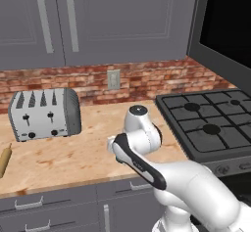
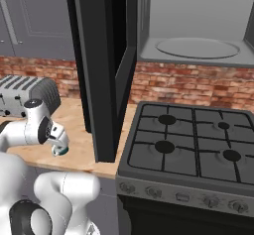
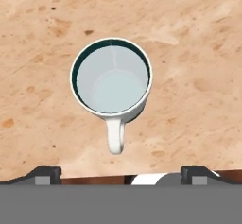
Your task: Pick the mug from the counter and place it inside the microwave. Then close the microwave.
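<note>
Gripper (image 3: 121,173) at bottom of hand view, fingers spread wide, grasping nothing; mug (image 3: 111,76) frame centre, upright on counter (image 3: 198,53), handle toward fingers; microwave (image 2: 191,28) upper right of right base view, door hanging open.

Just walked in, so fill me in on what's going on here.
The robot arm has its gripper hanging open straight above the mug, which stands upright on the counter, not yet grasped. The microwave over the stovetop has its door swung open, nothing on its turntable.
</note>
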